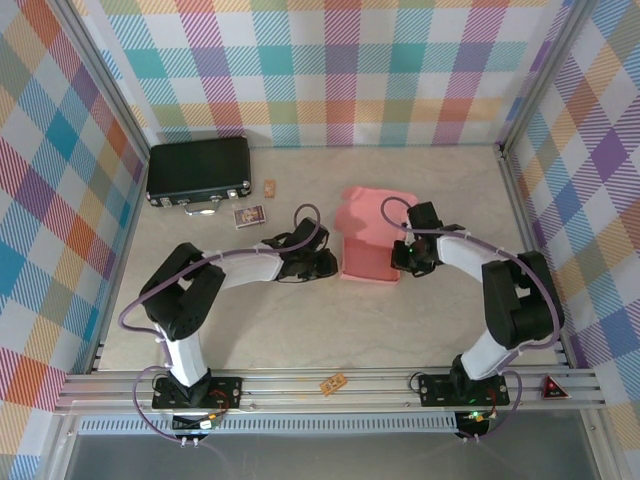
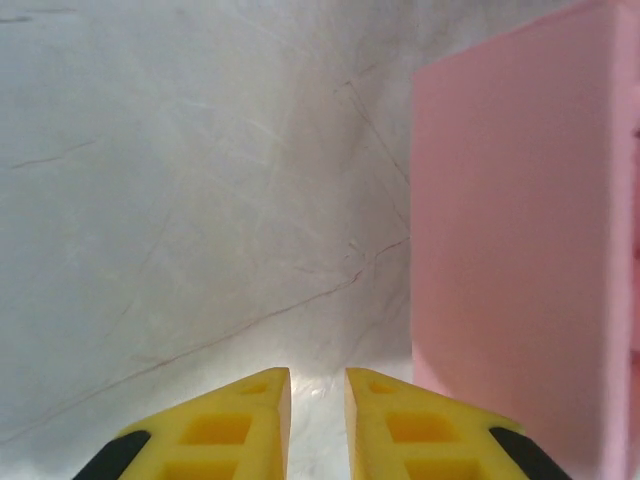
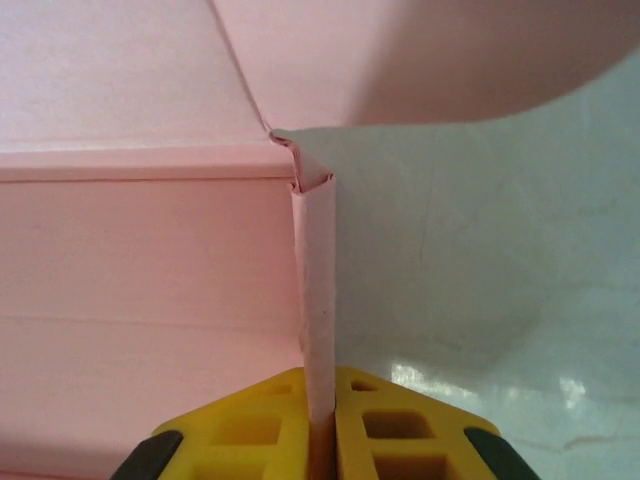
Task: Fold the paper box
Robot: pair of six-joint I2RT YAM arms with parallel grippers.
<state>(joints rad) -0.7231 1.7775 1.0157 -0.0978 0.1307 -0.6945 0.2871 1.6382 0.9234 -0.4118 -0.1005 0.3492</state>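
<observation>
Right at the tips of the right gripper [image 3: 320, 378], the two yellow fingers are pinched together on a thin upright strip of the paper box [image 3: 150, 260], so this tool is clamped on the cardboard with no gap showing beside it. The strip runs straight ahead from the fingers to a slightly crumpled corner. To the left of the fingers lie the box's flat pink panels, crossed by a fold line. Further ahead a larger flap curves up and over towards the right. To the right of the fingers is the pale, veined table [image 3: 480, 300]. The left gripper [image 2: 318, 375] has its yellow fingers a narrow slit apart with nothing between them, only bare tabletop. The box's pink side stands ahead and to the right of it, near but not touching. From above, the box sits between the two tools, with the right gripper at its right edge and the left gripper just off its left edge. Well beyond the left gripper, past two small cards [image 1: 250, 215], a black case [image 1: 198, 170] sits by the far wall.
</observation>
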